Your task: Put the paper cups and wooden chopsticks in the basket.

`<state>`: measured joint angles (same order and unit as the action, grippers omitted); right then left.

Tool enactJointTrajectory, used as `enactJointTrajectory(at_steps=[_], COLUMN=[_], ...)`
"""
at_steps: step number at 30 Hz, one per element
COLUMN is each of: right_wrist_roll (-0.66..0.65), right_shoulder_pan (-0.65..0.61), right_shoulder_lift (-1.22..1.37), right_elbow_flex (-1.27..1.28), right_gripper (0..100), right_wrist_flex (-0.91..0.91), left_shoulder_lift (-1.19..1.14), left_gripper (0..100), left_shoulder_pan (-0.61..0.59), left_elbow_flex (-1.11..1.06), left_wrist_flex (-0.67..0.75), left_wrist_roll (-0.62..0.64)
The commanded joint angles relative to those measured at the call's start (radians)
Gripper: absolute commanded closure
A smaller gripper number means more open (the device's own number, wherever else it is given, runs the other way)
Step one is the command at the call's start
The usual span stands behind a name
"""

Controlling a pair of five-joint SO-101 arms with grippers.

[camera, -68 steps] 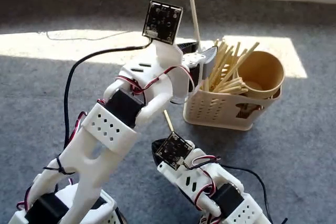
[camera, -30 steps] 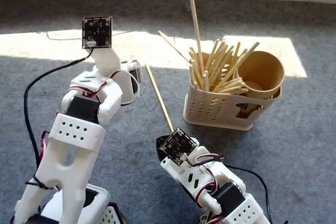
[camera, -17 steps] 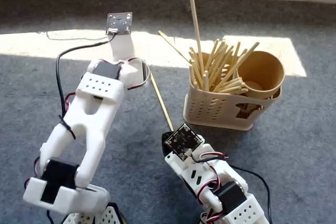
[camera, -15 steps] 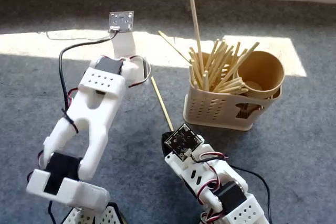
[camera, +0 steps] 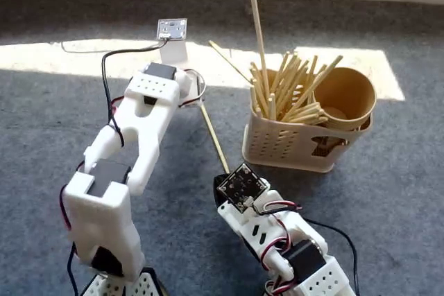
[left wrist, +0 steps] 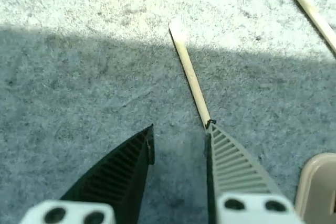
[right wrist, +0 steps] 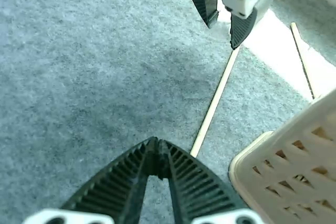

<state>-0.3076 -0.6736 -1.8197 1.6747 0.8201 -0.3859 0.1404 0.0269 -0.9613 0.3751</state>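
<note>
A loose chopstick (camera: 215,136) lies flat on grey carpet (camera: 388,206), just beside the basket (camera: 284,149). The basket is already packed with upright chopsticks and one paper cup (camera: 347,95). The left gripper (left wrist: 180,128) hangs low over the end of the stick farther from the arms' bases, with its jaws moderately open and holding nothing. The stick runs under the tip of the pale jaw rather than through the gap, so the gripper looks set for a pinch but sits slightly off line. The right gripper (right wrist: 156,142) is low by the stick's nearer end, jaws closed together and empty, apparently parked out of the way. A second chopstick (camera: 229,62) lies on the sunlit carpet beyond the basket, apart from both grippers. The task looks nearly done, with these two sticks left.
</note>
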Motion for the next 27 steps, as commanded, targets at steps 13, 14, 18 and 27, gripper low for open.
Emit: enactJointTrajectory(at_steps=[13,14,18,27], right_wrist_roll=[-0.009,-0.009,-0.009,-0.009], right_shoulder_pan=[0.012,0.012,0.012,0.012], right_shoulder_lift=[-0.016,-0.016,-0.016,-0.016], right_elbow_flex=[0.088,0.088,0.088,0.088], right_gripper=[99.2,99.2,99.2,99.2], right_wrist_flex=[-0.022,-0.022,-0.022,-0.022], left_shoulder_lift=[-0.351,-0.367,-0.401,-0.397], left_gripper=[95,97,99,99], left_shoulder_pan=[-0.013,-0.016,-0.036,-0.039], left_elbow_flex=[0.364,0.377,0.463,0.596], left_wrist_flex=[-0.009,-0.011,-0.103,-0.354], left_wrist_roll=[0.002,0.002,0.002,0.002])
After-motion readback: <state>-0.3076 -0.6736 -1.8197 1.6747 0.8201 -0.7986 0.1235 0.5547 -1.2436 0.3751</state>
